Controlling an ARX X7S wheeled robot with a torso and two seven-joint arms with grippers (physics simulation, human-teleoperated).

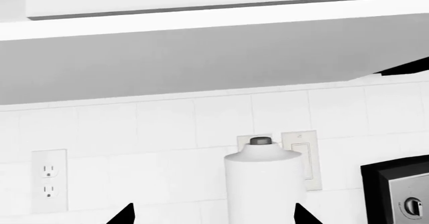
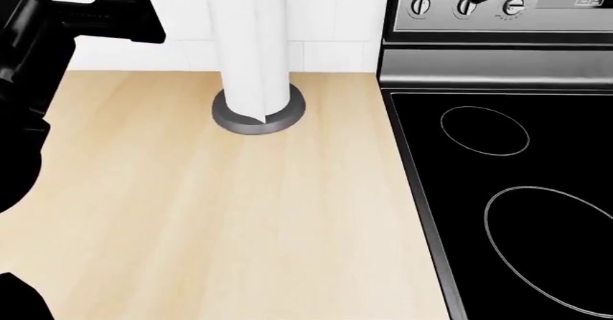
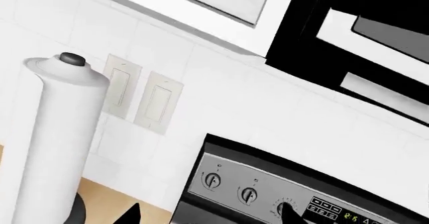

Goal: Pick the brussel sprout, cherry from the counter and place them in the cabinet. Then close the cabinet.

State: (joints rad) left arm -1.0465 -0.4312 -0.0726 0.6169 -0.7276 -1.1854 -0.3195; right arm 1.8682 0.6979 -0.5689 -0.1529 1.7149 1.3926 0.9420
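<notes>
The counter (image 2: pixel 240 212), a broad beige wood-grain surface, fills most of the head view, and no brussel sprout or cherry can be found on the part of it that is shown. Neither item appears in either wrist view, so where they lie cannot be told, and their looks cannot be described from here. To the right, touching the counter's edge, a black glass stovetop (image 2: pixel 517 191) is seen, with a control panel (image 2: pixel 498 4) and knobs at its far side. The underside of a white cabinet (image 1: pixel 201 53) is shown in the left wrist view, above a tiled wall. At the far edge of the counter a paper towel roll (image 2: pixel 254 40) stands upright on a grey round base (image 2: pixel 258 115).

The left end effector (image 1: pixel 213 215) is shown only as two dark tips set well apart, with nothing between them; it is judged to be spread and empty. The right end effector (image 3: pixel 208 215) likewise shows two separated tips and nothing held.

As a judgement, both items would be expected to be light and prone to rolling. The cherry would likely be smooth and slippery and easily bruised, the sprout firmer. Each would best be taken across its widest middle with gentle pressure.
</notes>
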